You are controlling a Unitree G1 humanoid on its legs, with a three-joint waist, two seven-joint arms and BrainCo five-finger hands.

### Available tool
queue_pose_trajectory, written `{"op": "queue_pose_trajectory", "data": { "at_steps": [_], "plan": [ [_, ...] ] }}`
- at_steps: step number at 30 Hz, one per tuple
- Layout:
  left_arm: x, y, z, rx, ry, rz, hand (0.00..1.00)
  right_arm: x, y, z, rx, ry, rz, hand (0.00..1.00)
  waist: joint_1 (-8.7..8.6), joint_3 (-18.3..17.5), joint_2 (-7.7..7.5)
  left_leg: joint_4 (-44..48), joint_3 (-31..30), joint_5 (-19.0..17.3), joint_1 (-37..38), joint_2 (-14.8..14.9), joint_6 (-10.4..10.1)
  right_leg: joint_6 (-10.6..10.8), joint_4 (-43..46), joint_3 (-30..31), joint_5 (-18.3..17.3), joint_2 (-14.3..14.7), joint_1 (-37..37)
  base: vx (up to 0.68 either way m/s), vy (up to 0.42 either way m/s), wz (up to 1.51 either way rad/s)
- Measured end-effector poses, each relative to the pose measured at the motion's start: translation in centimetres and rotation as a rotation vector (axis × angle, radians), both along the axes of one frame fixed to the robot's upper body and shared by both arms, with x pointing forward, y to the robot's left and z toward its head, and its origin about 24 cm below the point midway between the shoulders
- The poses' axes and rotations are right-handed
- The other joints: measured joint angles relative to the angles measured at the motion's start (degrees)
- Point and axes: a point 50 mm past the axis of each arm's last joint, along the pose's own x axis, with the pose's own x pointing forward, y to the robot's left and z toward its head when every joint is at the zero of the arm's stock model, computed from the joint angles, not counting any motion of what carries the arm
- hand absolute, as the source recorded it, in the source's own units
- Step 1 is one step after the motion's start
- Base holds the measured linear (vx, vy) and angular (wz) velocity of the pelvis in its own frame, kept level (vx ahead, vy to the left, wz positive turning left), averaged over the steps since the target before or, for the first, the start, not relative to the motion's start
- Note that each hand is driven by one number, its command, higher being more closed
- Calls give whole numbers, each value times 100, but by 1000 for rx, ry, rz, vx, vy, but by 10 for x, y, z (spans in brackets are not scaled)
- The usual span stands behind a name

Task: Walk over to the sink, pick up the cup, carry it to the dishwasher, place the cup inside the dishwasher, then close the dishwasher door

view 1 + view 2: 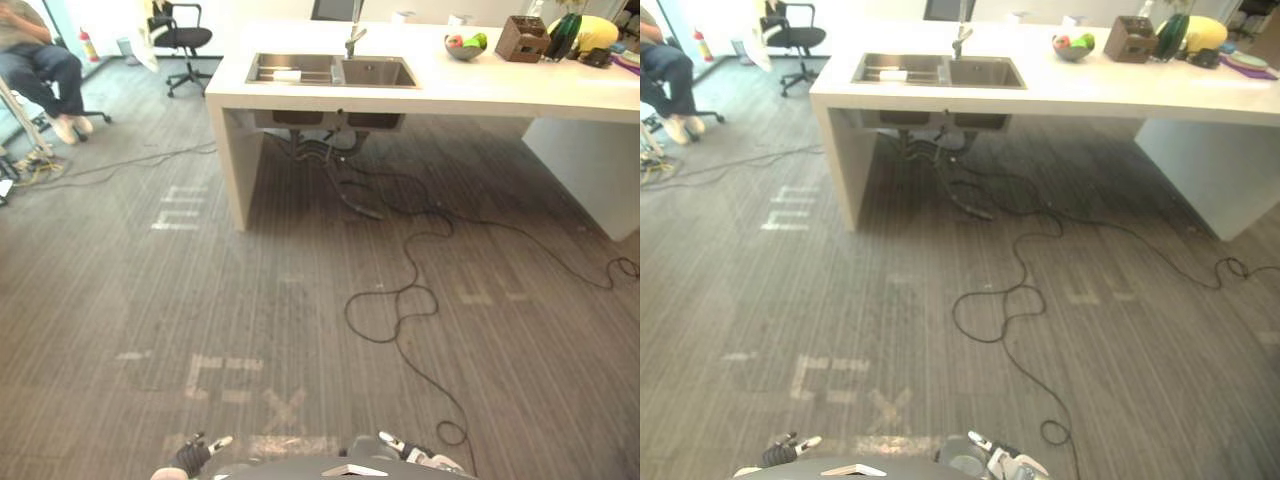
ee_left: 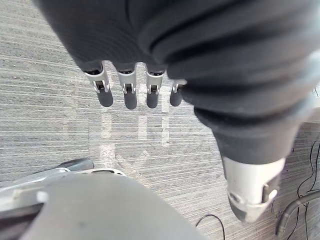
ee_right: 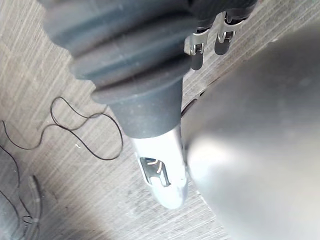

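Observation:
A steel double sink (image 1: 332, 70) with a tap (image 1: 353, 41) is set in a white counter (image 1: 420, 92) across the room, far ahead of me. A small pale object (image 1: 287, 75) lies in the left basin; I cannot tell what it is. My left hand (image 1: 195, 455) hangs low at my left side, its fingers (image 2: 130, 95) straight over the carpet, holding nothing. My right hand (image 1: 405, 448) hangs low at my right side, its fingers (image 3: 196, 57) relaxed and empty.
Black cables (image 1: 400, 300) loop over the grey carpet between me and the counter. A fruit bowl (image 1: 465, 45) and a brown box (image 1: 522, 40) stand on the counter's right part. A seated person (image 1: 40, 60) and a black office chair (image 1: 182, 40) are at the far left.

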Motion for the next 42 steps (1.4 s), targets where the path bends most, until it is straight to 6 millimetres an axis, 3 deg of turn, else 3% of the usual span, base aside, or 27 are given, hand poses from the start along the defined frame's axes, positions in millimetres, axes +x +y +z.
{"op": "queue_pose_trajectory", "data": {
  "at_steps": [4, 8, 9, 10, 11, 12, 14, 15, 16, 17, 18, 20, 23, 26, 27, 28, 29, 30, 31, 34, 35, 36, 37, 38, 39, 40, 42],
  "plan": [
    [7, 2, 2, 7, -22, -5, 0, 6, -2, 2, -10, -51, -30, 0, -27, 100, 52, 335, -17, -382, 2, 483, -275, 25, -685, -214, -69, 61, -442, 252, -86, -11],
    [16, 4, 4, 18, -54, -14, 0, 11, -7, 5, -20, -83, -40, 0, -100, 310, 36, 627, -150, -981, 267, 791, -671, 88, -1586, 19, 695, 18, -870, 387, -228, 9],
    [16, 5, 4, 21, -58, -5, 0, 8, -8, 4, -17, -77, -55, 0, -129, 324, 16, 761, -246, -1265, 494, 823, -770, 48, -1545, 54, 712, -72, -821, 642, -422, 51],
    [13, 0, 3, 16, -56, 10, 0, -1, -11, 3, -21, -56, -67, 0, -215, 327, 115, 772, -313, -1474, 763, 954, -727, -52, -1132, 14, 1092, -28, -779, 585, -379, 52],
    [7, -4, 1, 12, -42, 27, 0, -3, -17, 4, -33, -56, -71, 0, -227, 301, 205, 816, -373, -1499, 880, 1044, -672, -125, -847, -36, 801, 65, -807, 769, -410, 6],
    [7, -12, 0, -2, -53, 73, 0, 3, -26, 6, -67, -57, -40, 0, -169, 220, 465, 1471, -508, -1272, 679, 1239, -728, -305, -495, -4, 464, 207, -862, 631, -329, -29],
    [7, -14, -1, -7, -55, 110, 0, 5, -29, 8, -85, -59, -17, 0, -215, 184, 586, 2513, -744, -831, 130, 1348, -736, -435, -494, -22, 218, 352, -808, 583, -313, -33],
    [6, -15, -1, -14, -54, 142, 0, 6, -30, 8, -102, -52, 15, 0, -260, 215, 654, 3451, -798, -167, -291, 1494, -701, -515, -795, -32, 129, 535, -499, 687, -329, -20],
    [4, -15, -1, -22, -55, 184, 0, 7, -32, 8, -118, -42, 48, 0, -271, 298, 684, 4714, -786, 79, -768, 1686, -685, -584, -1293, -29, 98, 790, 46, 694, -304, -11],
    [5, -14, -1, -19, -62, 200, 0, 5, -32, 8, -116, -32, 50, 0, -270, 348, 699, 5401, -780, -100, -1032, 1733, -667, -618, -1562, -27, 92, 897, 404, 662, -248, -1],
    [6, -9, 1, -1, -80, 234, 0, 1, -30, 5, -107, -7, 58, 0, -211, 454, 606, 6324, -738, -398, -1401, 1622, -641, -652, -2007, -30, 85, 983, 1094, 626, -196, -5],
    [10, -4, 4, 19, -117, 272, 0, -3, -26, 3, -93, 25, 83, 0, 36, 488, 453, 6595, -545, -698, -2073, 1225, -600, -667, -2507, 17, 76, 986, 1827, 656, -173, -20],
    [20, -3, 9, 25, -186, 343, 0, 14, -21, 6, -74, -9, 90, 0, 269, 599, 354, 4956, 314, -938, -2984, 854, -334, -622, -2889, 178, 51, 864, 2487, 607, -68, -52],
    [23, -1, 16, 63, -265, 375, 0, 15, -14, 6, -48, -37, 91, 0, 336, 572, 411, 1498, 597, 334, -2817, 489, -156, -324, -2923, 205, -340, 722, 3100, 627, 74, -58],
    [26, 3, 20, 94, -305, 400, 0, 13, -8, 5, -40, -38, 99, 0, 413, 547, 402, 1170, 565, 1485, -2669, 371, 230, -227, -2980, 300, -555, 668, 3363, 463, 122, -46],
    [34, 3, 23, 100, -333, 415, 0, 15, -3, 4, -33, -46, 105, 0, 378, 524, 279, 1208, 563, 1456, -2690, 222, 243, -230, -3004, 303, -562, 547, 3393, 545, 183, -7],
    [60, 4, 36, 120, -442, 436, 0, 17, 0, 4, -37, -57, 129, 0, 308, 486, 196, 1271, 608, 1172, -2822, 74, 254, -345, -2958, 324, -402, 437, 3293, 487, 241, 48],
    [89, -2, 54, 128, -571, 436, 0, 18, 0, 5, -39, -60, 130, 0, 324, 497, 193, 1294, 603, 1090, -2855, -46, 331, -325, -2788, 332, -216, 352, 3175, 473, 259, 55],
    [100, -3, 62, 138, -628, 441, 0, 18, -1, 5, -40, -58, 131, 0, 325, 496, 177, 1310, 574, 1070, -2821, -124, 372, -317, -2659, 340, -149, 302, 3156, 441, 258, 50],
    [134, 3, 108, 197, -862, 487, 0, 6, 1, 1, -30, -27, 119, 0, 325, 361, -1, 1412, 498, 620, -2395, -546, 531, 244, -1034, 337, 292, -106, 2831, 440, 188, 37],
    [140, 6, 121, 213, -928, 507, 0, 0, 1, 0, -32, -22, 108, 0, 325, 248, -45, 1440, 447, 448, -2281, -647, 551, 621, -276, 353, 656, -233, 2537, 443, 129, 43],
    [152, 12, 147, 236, -1043, 531, 0, -1, 1, 0, -30, -25, 99, 0, 330, 214, -92, 1406, 277, 306, -2015, -777, 510, 1042, 1361, 531, 1291, -367, 1847, 430, 124, 41],
    [155, 15, 157, 247, -1086, 541, 0, 0, 1, 0, -26, -27, 91, 0, 345, 208, -111, 1367, 230, 247, -1877, -824, 470, 1045, 2040, 515, 1300, -452, 1553, 402, 123, 31],
    [158, 15, 170, 251, -1138, 556, 0, -1, 0, 0, -25, -29, 83, 0, 356, 211, -106, 1158, 153, 212, -1559, -906, 468, 816, 2818, 385, 1187, -571, 1149, 462, 156, 22],
    [160, 15, 186, 258, -1200, 587, 0, -2, -6, 1, -35, -39, 58, 0, 330, 184, 12, 717, -32, 214, -1010, -952, 462, 198, 3345, 139, 815, -625, 590, 458, 154, 26],
    [161, 13, 194, 276, -1232, 596, 0, -3, -9, 2, -42, -55, 42, 0, 310, 134, 83, 512, -144, 234, -771, -952, 434, -31, 3291, 27, 534, -560, 274, 383, 117, 39],
    [167, 11, 216, 294, -1315, 623, 0, 0, -9, 4, -45, -99, 8, 0, 184, 81, 159, 351, -466, 244, -386, -957, 429, -150, 2435, -92, 37, -371, -367, 416, 35, 74]
  ]
}}
